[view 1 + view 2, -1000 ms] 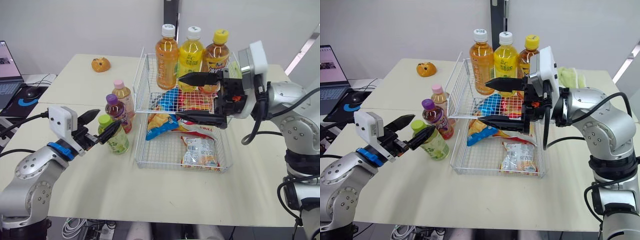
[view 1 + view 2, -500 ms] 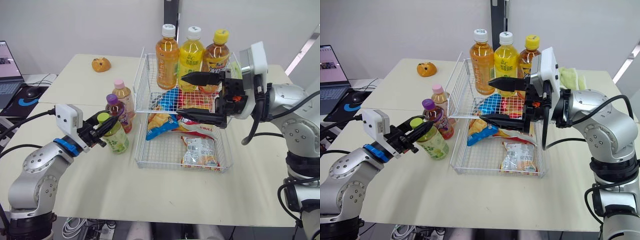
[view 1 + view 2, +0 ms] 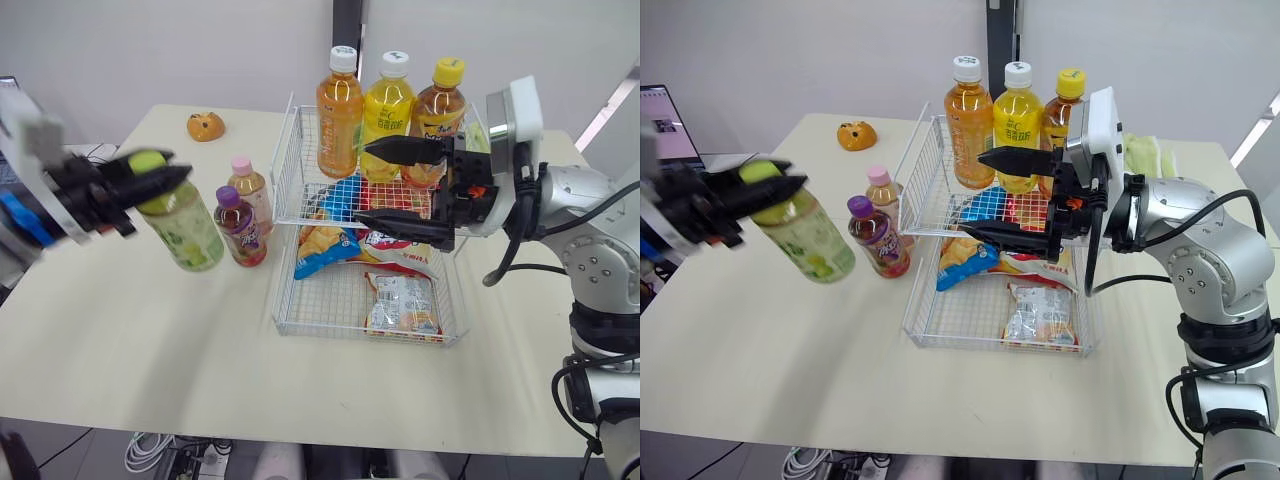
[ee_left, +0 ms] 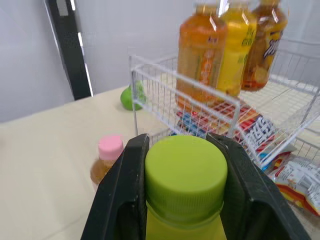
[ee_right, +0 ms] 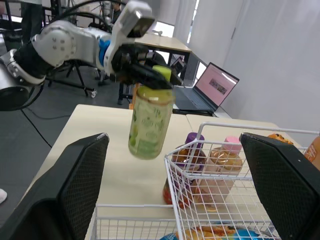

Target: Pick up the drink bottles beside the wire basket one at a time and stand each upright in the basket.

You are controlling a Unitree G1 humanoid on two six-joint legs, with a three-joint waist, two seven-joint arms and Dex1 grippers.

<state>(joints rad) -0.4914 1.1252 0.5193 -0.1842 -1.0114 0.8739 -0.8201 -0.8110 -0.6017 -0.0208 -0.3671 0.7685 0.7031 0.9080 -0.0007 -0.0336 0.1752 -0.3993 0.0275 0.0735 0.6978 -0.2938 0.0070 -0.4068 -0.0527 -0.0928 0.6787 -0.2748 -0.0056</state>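
Gripping the green-capped bottle (image 3: 185,225) at the neck with the left hand (image 3: 150,170), tilted, clear of the surface (image 3: 150,350), at left of frame. Just left of the wire basket (image 3: 360,330) at centre: purple-capped bottle (image 3: 240,225) and pink-capped bottle (image 3: 247,188), upright. Holding the right hand (image 3: 365,182) wide open over the basket.

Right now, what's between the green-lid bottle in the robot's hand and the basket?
Two small bottles stand there: a purple-capped bottle and a pink-capped bottle, in the left eye view.

Right pincer (image 3: 362,182) over wire basket (image 3: 283,250)
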